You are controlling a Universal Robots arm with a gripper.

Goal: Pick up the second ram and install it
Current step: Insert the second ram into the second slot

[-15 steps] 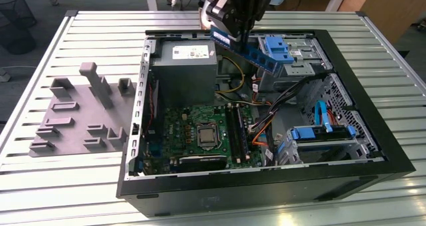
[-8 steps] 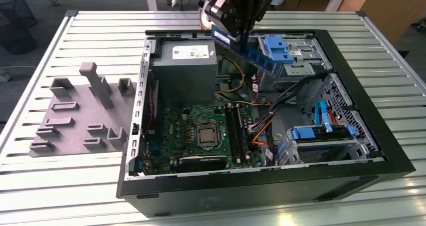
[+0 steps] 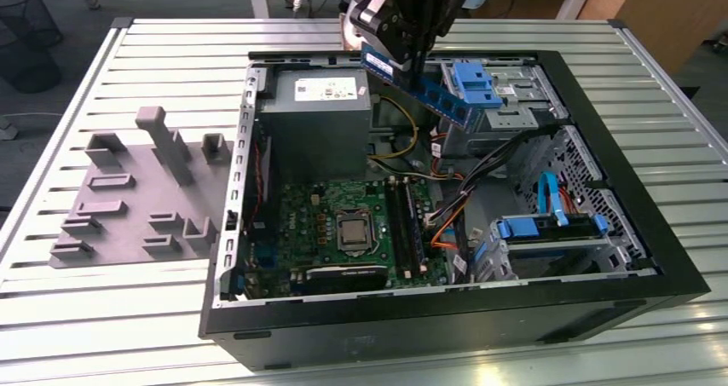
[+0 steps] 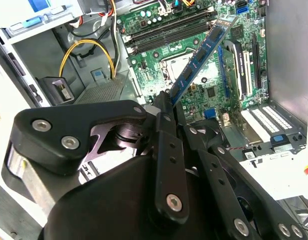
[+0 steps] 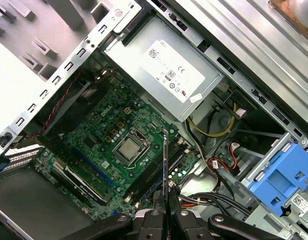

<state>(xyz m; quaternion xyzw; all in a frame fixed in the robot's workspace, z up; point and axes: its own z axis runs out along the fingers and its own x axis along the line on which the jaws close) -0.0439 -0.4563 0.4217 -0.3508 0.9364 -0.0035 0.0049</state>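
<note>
- The black metal gripper point(image 3: 412, 52) is clamping the long, narrow blue ram stick point(image 3: 438, 93) near its middle.
- The stick is hanging tilted above the open black computer case point(image 3: 455, 318), over its green motherboard point(image 3: 330, 207).

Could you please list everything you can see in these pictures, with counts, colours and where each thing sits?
computer case: one, black, open, lying on the slatted table.
table: one, pale metal slats, under everything.
motherboard: one, green, on the case floor.
power supply: one, grey, at the case's far end in the exterior view.
drive brackets: at least two, light blue, along the exterior view's right side of the case.
fixture block: one, grey, on the table to the exterior view's left of the case.
second ram: one, blue stick, held tilted above the case, not yet in a slot.
gripper: one, black, shut on the ram's middle.
</note>
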